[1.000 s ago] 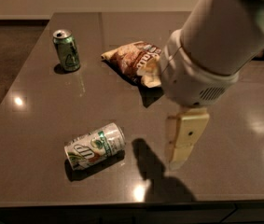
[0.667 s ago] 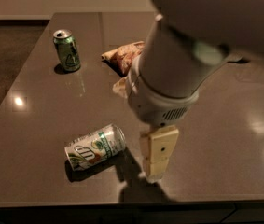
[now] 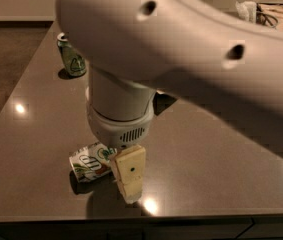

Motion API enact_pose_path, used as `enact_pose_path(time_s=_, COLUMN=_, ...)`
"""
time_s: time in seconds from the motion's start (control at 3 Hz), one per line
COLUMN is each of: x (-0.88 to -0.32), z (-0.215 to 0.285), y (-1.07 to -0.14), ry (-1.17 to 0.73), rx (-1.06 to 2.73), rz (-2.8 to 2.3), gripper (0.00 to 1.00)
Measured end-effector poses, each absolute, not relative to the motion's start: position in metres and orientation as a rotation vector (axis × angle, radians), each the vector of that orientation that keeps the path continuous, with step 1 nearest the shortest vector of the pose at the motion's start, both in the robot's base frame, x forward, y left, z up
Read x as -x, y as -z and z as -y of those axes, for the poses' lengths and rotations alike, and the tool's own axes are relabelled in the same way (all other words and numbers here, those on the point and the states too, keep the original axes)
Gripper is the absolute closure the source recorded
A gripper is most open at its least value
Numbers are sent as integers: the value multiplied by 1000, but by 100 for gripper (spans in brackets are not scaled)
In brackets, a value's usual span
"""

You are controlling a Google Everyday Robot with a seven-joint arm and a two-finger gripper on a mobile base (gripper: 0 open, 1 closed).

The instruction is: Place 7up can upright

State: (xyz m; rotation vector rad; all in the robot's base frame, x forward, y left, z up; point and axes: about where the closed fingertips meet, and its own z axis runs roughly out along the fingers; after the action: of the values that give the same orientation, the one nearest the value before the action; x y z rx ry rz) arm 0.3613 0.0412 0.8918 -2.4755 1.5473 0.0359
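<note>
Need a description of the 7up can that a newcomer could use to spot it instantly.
On the brown table, look toward the near edge, where the claw hangs low. The 7up can lies on its side just left of the claw. It is white with green lettering, unlike the darker green can standing upright at the far left.
</note>
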Motion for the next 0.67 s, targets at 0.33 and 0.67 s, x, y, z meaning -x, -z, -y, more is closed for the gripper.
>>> enact_pose_path(time_s=0.33, x=-359, z=-61, y=-877, ry=-46, rx=2534, rz=-1527, gripper=0)
enact_pose_path(time_s=0.67, x=-358, z=-73, y=-863, ry=-48, rx=2574, rz=-1526, gripper=0)
